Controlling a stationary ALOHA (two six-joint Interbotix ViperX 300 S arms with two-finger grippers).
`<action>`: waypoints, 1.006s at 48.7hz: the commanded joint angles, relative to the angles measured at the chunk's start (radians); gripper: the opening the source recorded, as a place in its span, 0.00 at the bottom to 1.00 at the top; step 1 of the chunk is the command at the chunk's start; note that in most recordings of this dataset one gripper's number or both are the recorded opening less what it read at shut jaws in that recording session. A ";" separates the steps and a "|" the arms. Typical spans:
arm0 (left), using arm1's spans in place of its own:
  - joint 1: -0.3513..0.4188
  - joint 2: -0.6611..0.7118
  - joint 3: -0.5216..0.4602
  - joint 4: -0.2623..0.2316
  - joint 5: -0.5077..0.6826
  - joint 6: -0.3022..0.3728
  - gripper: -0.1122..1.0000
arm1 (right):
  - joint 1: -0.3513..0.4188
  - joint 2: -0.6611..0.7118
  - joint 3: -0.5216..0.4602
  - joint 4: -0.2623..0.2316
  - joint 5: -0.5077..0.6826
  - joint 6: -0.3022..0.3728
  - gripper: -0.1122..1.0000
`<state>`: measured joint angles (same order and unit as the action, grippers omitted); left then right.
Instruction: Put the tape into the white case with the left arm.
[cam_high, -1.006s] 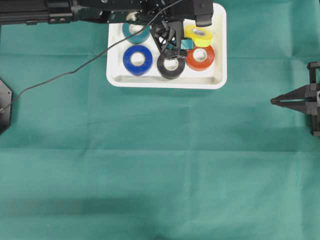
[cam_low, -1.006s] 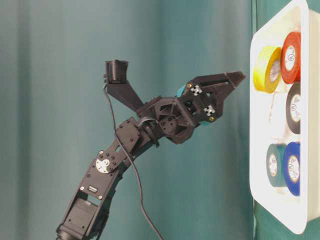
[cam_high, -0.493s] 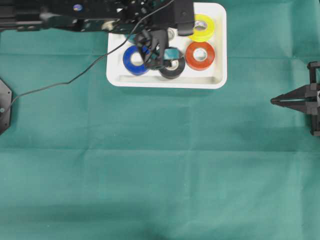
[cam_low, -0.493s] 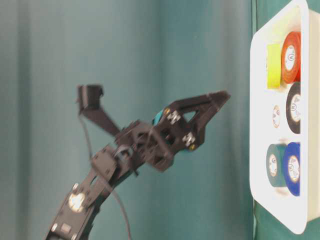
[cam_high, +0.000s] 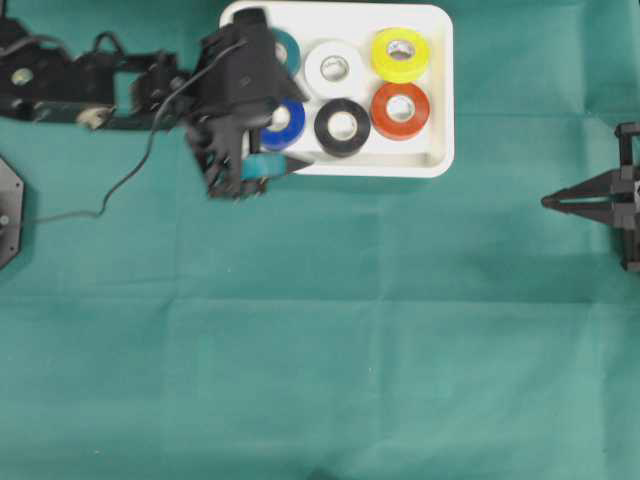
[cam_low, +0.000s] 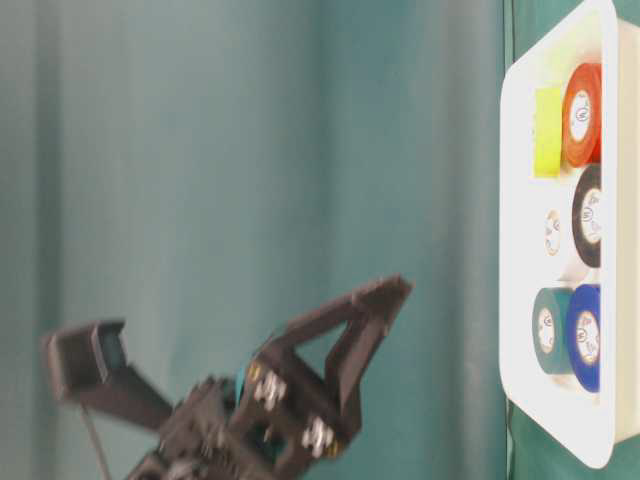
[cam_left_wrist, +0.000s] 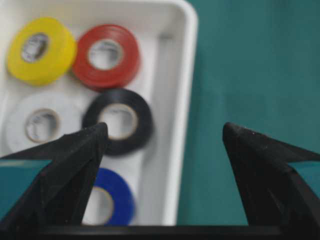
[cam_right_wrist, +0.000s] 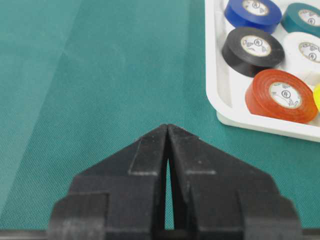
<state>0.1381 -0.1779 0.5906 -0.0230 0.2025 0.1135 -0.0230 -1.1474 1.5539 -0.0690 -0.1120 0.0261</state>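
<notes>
The white case (cam_high: 432, 150) stands at the table's far middle and holds several tape rolls: teal (cam_high: 290, 45), white (cam_high: 333, 67), yellow (cam_high: 399, 53), blue (cam_high: 285, 122), black (cam_high: 342, 126) and red (cam_high: 400, 108). My left gripper (cam_high: 275, 150) hangs blurred over the case's front left corner, partly covering the teal and blue rolls. It is open and holds nothing. In the left wrist view its gripper (cam_left_wrist: 165, 129) spans the case's rim (cam_left_wrist: 187, 75), one fingertip over the black roll (cam_left_wrist: 120, 120), the other over cloth. My right gripper (cam_high: 548, 202) is shut and empty at the right edge.
Green cloth (cam_high: 330, 340) covers the table. A thin black cable (cam_high: 120, 185) trails from the left arm toward a black base (cam_high: 8, 210) at the left edge. The right wrist view shows the case's near corner (cam_right_wrist: 225, 112) ahead and to the right.
The left gripper has swung from above the middle of the case to its front left corner and risen higher, staying open. The white roll is now uncovered. The right arm has not moved.
</notes>
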 joint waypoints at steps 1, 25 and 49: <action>-0.018 -0.069 0.034 -0.003 -0.034 -0.012 0.94 | 0.000 0.006 -0.012 0.000 -0.009 0.002 0.02; -0.054 -0.442 0.360 -0.003 -0.183 -0.071 0.94 | 0.000 0.006 -0.012 0.000 -0.011 0.002 0.02; -0.118 -0.686 0.571 -0.003 -0.216 -0.064 0.94 | 0.000 0.006 -0.009 0.000 -0.011 0.002 0.02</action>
<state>0.0291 -0.8391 1.1520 -0.0245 0.0046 0.0460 -0.0230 -1.1474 1.5555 -0.0690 -0.1120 0.0276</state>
